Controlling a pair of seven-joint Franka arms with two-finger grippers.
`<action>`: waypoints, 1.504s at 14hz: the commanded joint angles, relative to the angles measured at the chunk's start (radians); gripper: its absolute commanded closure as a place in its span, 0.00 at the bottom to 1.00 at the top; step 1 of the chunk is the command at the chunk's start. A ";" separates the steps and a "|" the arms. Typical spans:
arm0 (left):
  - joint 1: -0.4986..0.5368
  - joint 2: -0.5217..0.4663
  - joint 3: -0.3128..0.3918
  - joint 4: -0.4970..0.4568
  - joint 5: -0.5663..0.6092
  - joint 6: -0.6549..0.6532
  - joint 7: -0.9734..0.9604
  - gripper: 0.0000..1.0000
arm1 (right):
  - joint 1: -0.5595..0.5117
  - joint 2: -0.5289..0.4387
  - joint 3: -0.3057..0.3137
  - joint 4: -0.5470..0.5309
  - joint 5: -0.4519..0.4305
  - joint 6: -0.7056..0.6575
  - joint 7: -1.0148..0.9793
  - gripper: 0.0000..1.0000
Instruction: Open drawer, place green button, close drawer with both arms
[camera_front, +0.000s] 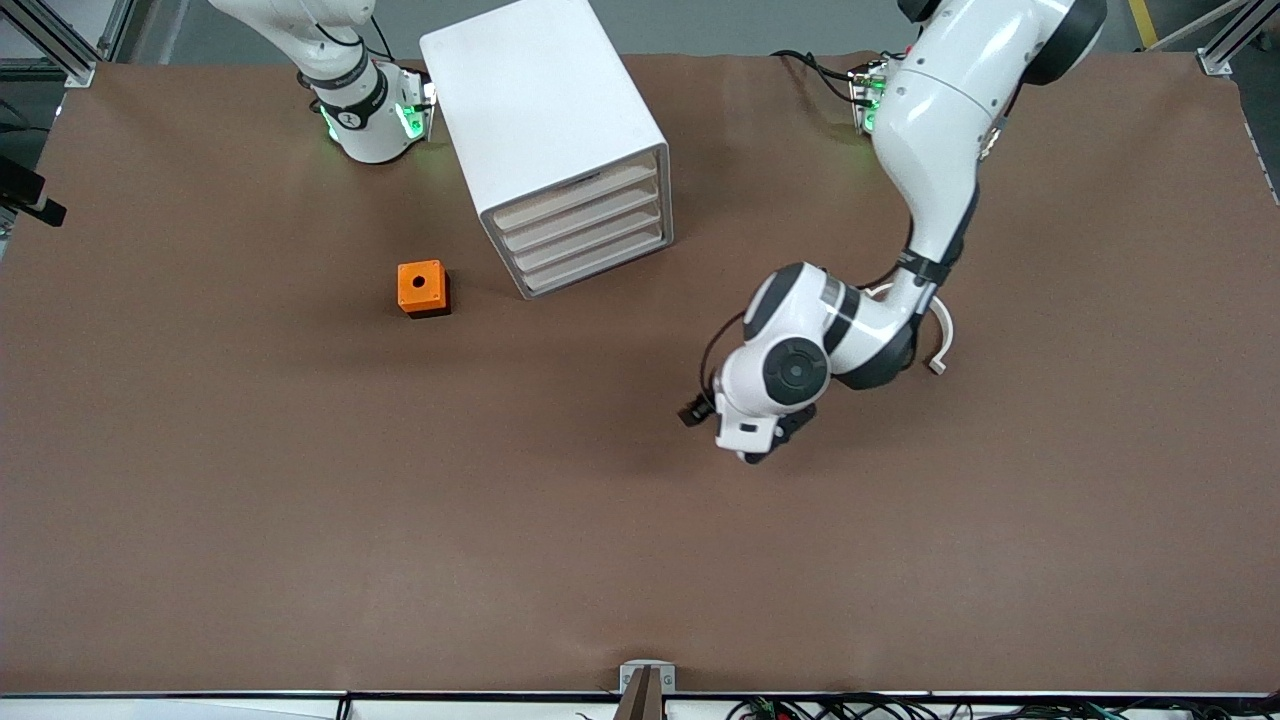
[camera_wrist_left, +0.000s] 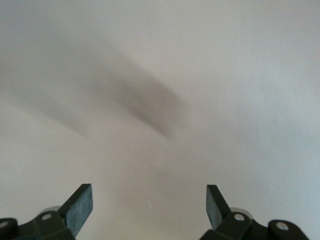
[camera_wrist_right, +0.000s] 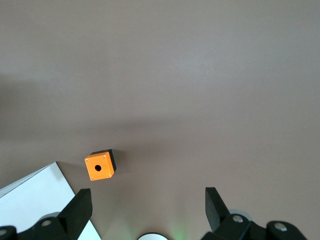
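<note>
- Four drawers sit shut in the white cabinet (camera_front: 545, 115); the lowest drawer (camera_front: 598, 262), with its pale beige front strip, is flush with the three above it.
- Cabinet stands on the brown table (camera_front: 300, 500) near the right arm's base, its front angled toward the front camera and the left arm's end.
- Orange cube (camera_front: 422, 287) with a round hole on top rests on the table beside the cabinet, toward the right arm's end, apart from it. Right wrist view shows the same cube (camera_wrist_right: 100, 166) close to a cabinet corner (camera_wrist_right: 35, 200).
- The button cannot be found in any view.
- Left gripper (camera_front: 765, 440) hangs low over bare table, nearer to the front camera than the cabinet; left wrist view shows its fingers (camera_wrist_left: 80, 205) spread wide with nothing between them.
- Right gripper (camera_wrist_right: 148, 207) is out of the front view; its wrist view shows it high over the table, fingers (camera_wrist_right: 79, 207) spread, holding nothing. Right arm (camera_front: 345, 85) waits near its base.
</note>
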 joint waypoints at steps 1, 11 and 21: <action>0.066 -0.023 -0.010 -0.022 0.114 0.000 -0.002 0.00 | -0.042 -0.003 0.015 0.015 0.017 0.006 0.001 0.00; 0.157 -0.033 -0.023 0.014 0.142 0.009 0.187 0.00 | -0.041 -0.003 0.026 0.007 -0.017 0.046 0.002 0.00; 0.307 -0.288 -0.023 0.000 0.129 -0.371 0.815 0.00 | 0.050 -0.033 0.024 -0.022 -0.038 0.031 0.129 0.00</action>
